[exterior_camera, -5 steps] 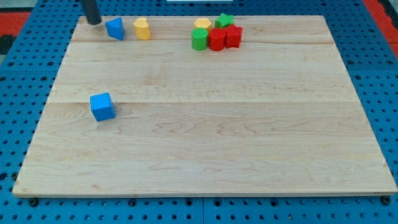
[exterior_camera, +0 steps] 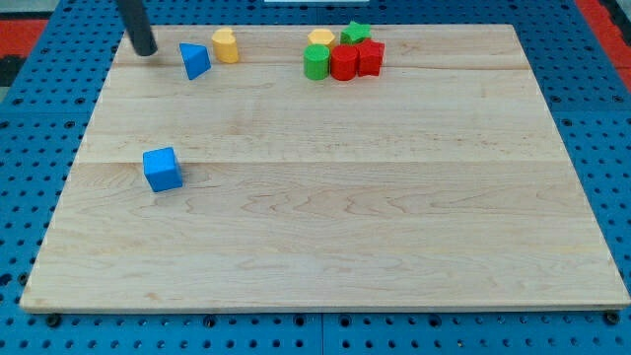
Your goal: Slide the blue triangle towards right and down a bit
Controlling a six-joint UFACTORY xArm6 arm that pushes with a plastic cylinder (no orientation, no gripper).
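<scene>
The blue triangle (exterior_camera: 194,60) lies near the board's top left, just left of and slightly below a yellow block (exterior_camera: 226,45). My tip (exterior_camera: 146,50) stands on the board to the left of the blue triangle, a small gap apart from it. A blue cube (exterior_camera: 163,169) sits lower down at the view's left.
A cluster at the view's top middle holds a yellow block (exterior_camera: 320,38), a green star-like block (exterior_camera: 355,33), a green cylinder (exterior_camera: 315,62) and two red blocks (exterior_camera: 343,62) (exterior_camera: 370,57). The wooden board (exterior_camera: 325,217) lies on a blue pegboard.
The blue triangle has slid a little right and down and turned. My tip has moved level a little towards the view's bottom on the triangle's left side.
</scene>
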